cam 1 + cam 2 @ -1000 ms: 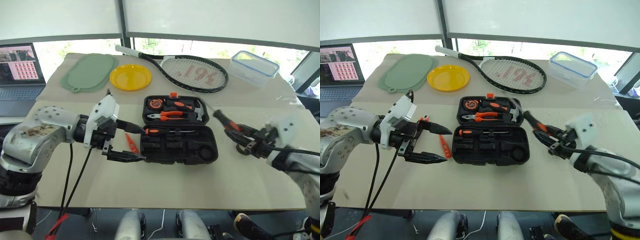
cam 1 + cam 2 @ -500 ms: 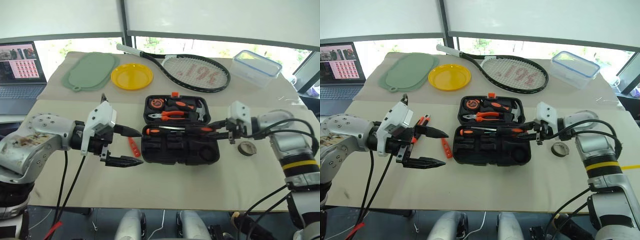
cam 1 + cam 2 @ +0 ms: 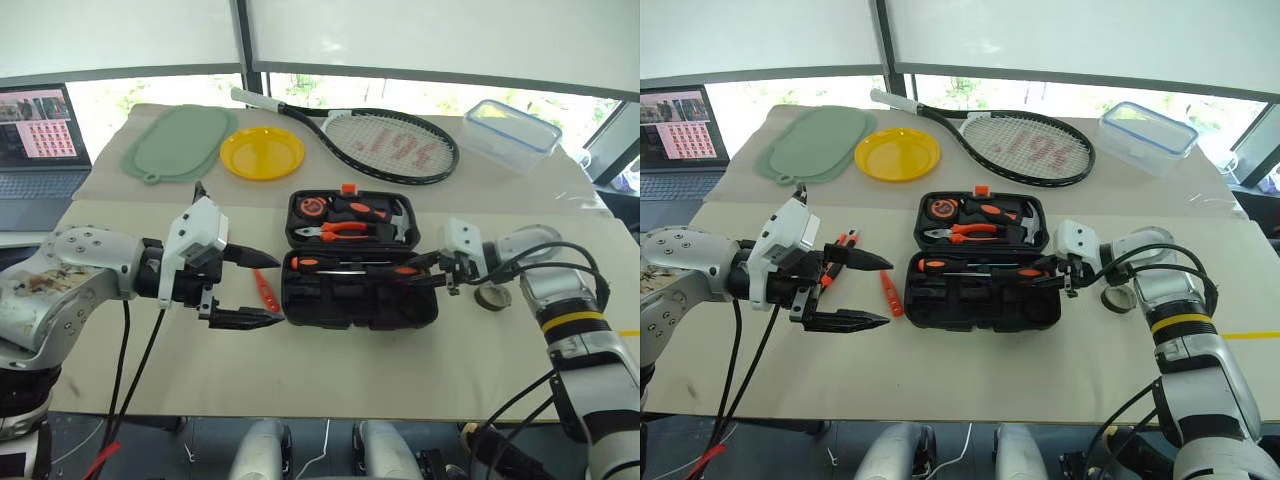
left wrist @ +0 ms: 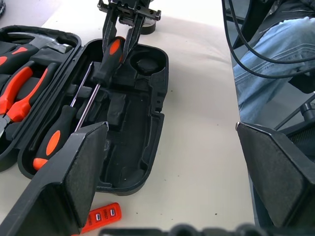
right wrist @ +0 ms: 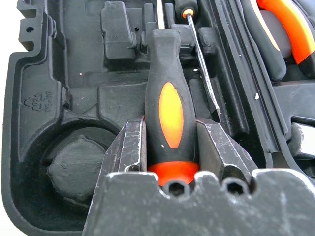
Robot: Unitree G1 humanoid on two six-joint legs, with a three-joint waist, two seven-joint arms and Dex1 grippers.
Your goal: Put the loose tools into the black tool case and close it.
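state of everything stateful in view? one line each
tool case: open, lid flat on the table
clear box: lid on
laptop: open, screen lit
left gripper: open, empty, left of the case
right gripper: shut on a screwdriver, over the case
other screwdriver: lying in the case
utility knife: on the table, left of the case
tape roll: on the table, right of the case
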